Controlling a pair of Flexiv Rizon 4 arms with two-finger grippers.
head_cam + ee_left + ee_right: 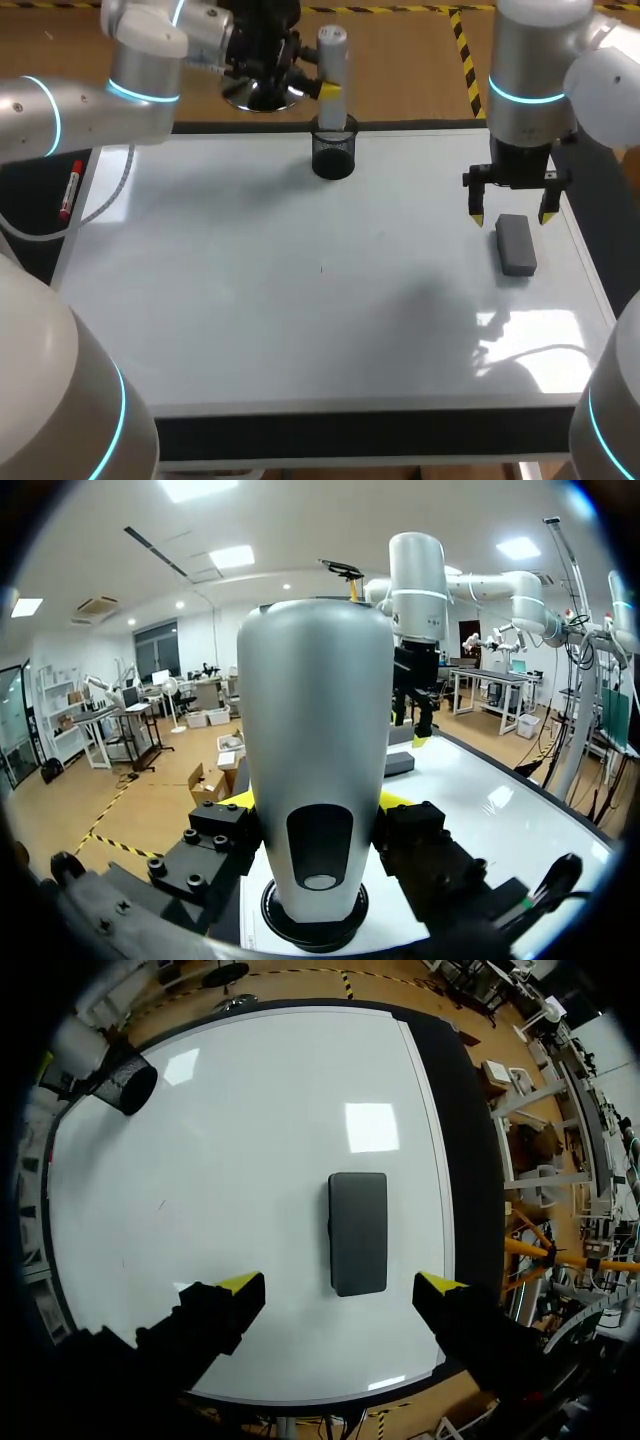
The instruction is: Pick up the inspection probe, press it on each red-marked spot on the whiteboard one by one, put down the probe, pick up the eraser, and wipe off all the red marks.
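The inspection probe (332, 55), a pale grey cylinder, stands upright just above the black mesh cup (333, 155) at the whiteboard's far edge. My left gripper (322, 86) is shut on the probe (315, 770) from both sides. The dark grey eraser (516, 245) lies flat near the board's right edge. My right gripper (511, 217) hangs open above the eraser's far end; in the right wrist view the eraser (358, 1232) lies just ahead of and between the spread tips of this gripper (340, 1283). Small, faint red marks show on the whiteboard (250, 300).
A red marker (71, 190) lies on the dark strip left of the board. One tiny red mark (322, 268) sits near the board's middle. The cup (130, 1082) is far from the right gripper, across the board.
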